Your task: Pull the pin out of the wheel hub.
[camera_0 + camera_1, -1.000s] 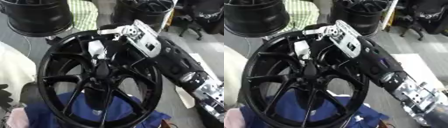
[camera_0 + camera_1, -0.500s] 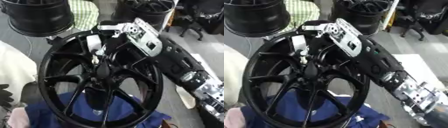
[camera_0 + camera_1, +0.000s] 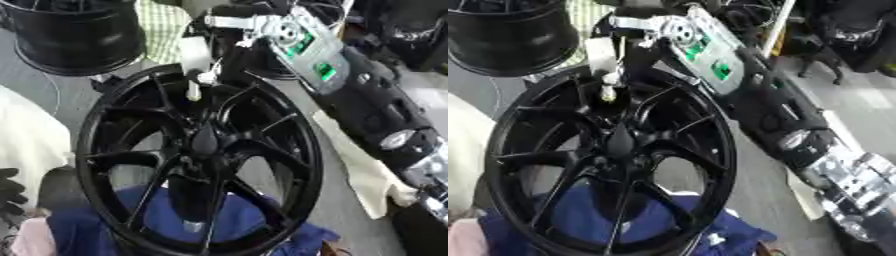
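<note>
The black wheel hub point(image 3: 201, 160) stands on blue cloth point(image 3: 166, 220), its lower rim cut off. Above its upper rim, the right hand point(image 3: 219, 37) has fingers curled round a pale pin point(image 3: 194, 75), held above the hub's centre, blurred. Another black wheel point(image 3: 74, 35) sits beyond, upper left.

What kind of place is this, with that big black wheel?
Probably a workshop or test lab, though that is a guess. A black wheel hub stands on a blue cloth, more black wheels sit behind it, and the robot's right hand reaches over its top rim.
</note>
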Robot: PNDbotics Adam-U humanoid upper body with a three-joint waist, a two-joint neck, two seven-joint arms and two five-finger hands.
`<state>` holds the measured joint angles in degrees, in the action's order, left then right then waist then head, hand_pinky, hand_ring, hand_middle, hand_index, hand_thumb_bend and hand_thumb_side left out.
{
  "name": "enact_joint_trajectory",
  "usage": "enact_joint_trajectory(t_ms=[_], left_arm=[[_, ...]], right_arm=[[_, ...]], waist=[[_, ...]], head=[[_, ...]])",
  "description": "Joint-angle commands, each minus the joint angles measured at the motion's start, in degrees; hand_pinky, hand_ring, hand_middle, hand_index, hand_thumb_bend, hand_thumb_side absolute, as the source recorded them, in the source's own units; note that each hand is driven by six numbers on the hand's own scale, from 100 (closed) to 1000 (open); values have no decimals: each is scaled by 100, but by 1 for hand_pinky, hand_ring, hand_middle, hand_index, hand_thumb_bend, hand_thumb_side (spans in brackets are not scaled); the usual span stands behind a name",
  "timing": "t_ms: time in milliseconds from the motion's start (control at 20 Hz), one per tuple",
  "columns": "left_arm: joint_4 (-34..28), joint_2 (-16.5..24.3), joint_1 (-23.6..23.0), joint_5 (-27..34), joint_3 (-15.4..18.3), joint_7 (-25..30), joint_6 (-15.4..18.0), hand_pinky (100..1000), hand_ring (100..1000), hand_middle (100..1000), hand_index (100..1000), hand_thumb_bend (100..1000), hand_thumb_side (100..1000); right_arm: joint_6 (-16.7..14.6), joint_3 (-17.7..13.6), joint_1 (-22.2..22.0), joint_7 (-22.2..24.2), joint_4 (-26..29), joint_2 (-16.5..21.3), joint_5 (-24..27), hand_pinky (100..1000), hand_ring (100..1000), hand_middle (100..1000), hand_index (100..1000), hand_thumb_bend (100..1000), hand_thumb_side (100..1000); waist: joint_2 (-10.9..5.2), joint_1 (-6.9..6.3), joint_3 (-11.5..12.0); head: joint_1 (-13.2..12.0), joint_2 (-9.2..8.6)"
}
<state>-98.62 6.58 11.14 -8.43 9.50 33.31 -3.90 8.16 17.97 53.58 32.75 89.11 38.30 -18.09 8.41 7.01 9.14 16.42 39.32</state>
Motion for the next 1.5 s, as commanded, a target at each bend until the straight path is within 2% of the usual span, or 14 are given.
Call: enact_joint_trajectory(t_ms=[50, 250, 350, 450, 500, 600, 650, 700, 800, 850, 1000, 1250, 1350, 1500], left_arm=[[-118, 102, -12, -29, 93, -64, -26, 562, 604, 584, 796, 100, 680], [-131, 152, -97, -35, 202, -184, -51, 561, 604, 584, 796, 100, 679], [-143, 162, -116, -29, 249, -237, -57, 561, 604, 584, 795, 100, 679], [-159, 159, -114, -20, 290, -286, -64, 561, 605, 584, 795, 100, 678], [-168, 158, -112, -15, 311, -311, -66, 561, 605, 584, 795, 100, 678], [-177, 168, -111, -8, 344, -351, -66, 560, 605, 584, 795, 100, 677], [-179, 175, -112, -4, 357, -368, -63, 560, 605, 584, 795, 100, 676], [-178, 181, -114, -3, 375, -388, -58, 560, 605, 584, 795, 100, 675], [-169, 183, -127, -1, 400, -418, -42, 560, 605, 585, 795, 100, 674], [-163, 182, -136, 4, 411, -432, -29, 560, 605, 585, 795, 100, 672], [-141, 189, -156, 21, 460, -491, 20, 559, 605, 585, 795, 100, 669], [-110, 190, -161, 48, 484, -540, 73, 559, 606, 585, 795, 100, 669], [-106, 184, -167, 50, 479, -535, 77, 558, 606, 585, 795, 100, 669], [-105, 175, -165, 54, 470, -529, 83, 558, 607, 585, 794, 100, 668]], right_arm=[[109, -451, -233, -271, 511, 838, 247, 587, 643, 486, 599, 142, 250], [252, -1253, -1466, -912, 1151, 1710, 473, 559, 628, 485, 597, 153, 233], [335, -1748, -2312, -1475, 1389, 1903, 528, 513, 605, 479, 587, 163, 213], [398, -2207, -3178, -2171, 1559, 1786, 535, 480, 589, 486, 590, 197, 190], [434, -2425, -3642, -2574, 1605, 1593, 499, 475, 589, 504, 606, 230, 181], [523, -2702, -4475, -3283, 1573, 1092, 342, 488, 627, 655, 742, 318, 207], [576, -2758, -4782, -3519, 1494, 853, 234, 535, 687, 780, 859, 381, 245], [677, -2790, -5055, -3654, 1329, 594, 68, 577, 725, 839, 903, 417, 286], [897, -2868, -5383, -3784, 993, 116, -376, 604, 753, 903, 931, 450, 327], [970, -2940, -5474, -3912, 879, -123, -556, 576, 742, 911, 926, 471, 341], [949, -3159, -5648, -4790, 683, -827, -616, 533, 719, 912, 909, 491, 368], [594, -3206, -5819, -6081, 478, -1658, -192, 472, 665, 861, 875, 468, 372], [387, -3184, -5844, -6419, 513, -1923, -20, 431, 609, 786, 842, 411, 311], [6, -3084, -5864, -6883, 639, -2299, 285, 407, 571, 737, 813, 350, 250]], waist=[[-152, -25, -116], [-188, -29, -410], [-182, -49, -569], [-163, -74, -699], [-150, -88, -759], [-123, -115, -844], [-109, -125, -870], [-95, -140, -896], [-82, -181, -933], [-81, -207, -948], [-75, -286, -989], [-72, -339, -1030], [-70, -346, -1035], [-60, -357, -1025]], head=[[-173, 54], [-399, 71], [-507, 64], [-611, 42], [-660, 34], [-758, 11], [-790, 0], [-817, -11], [-854, -16], [-875, -21], [-918, -39], [-942, -42], [-959, -36], [-956, -46]])
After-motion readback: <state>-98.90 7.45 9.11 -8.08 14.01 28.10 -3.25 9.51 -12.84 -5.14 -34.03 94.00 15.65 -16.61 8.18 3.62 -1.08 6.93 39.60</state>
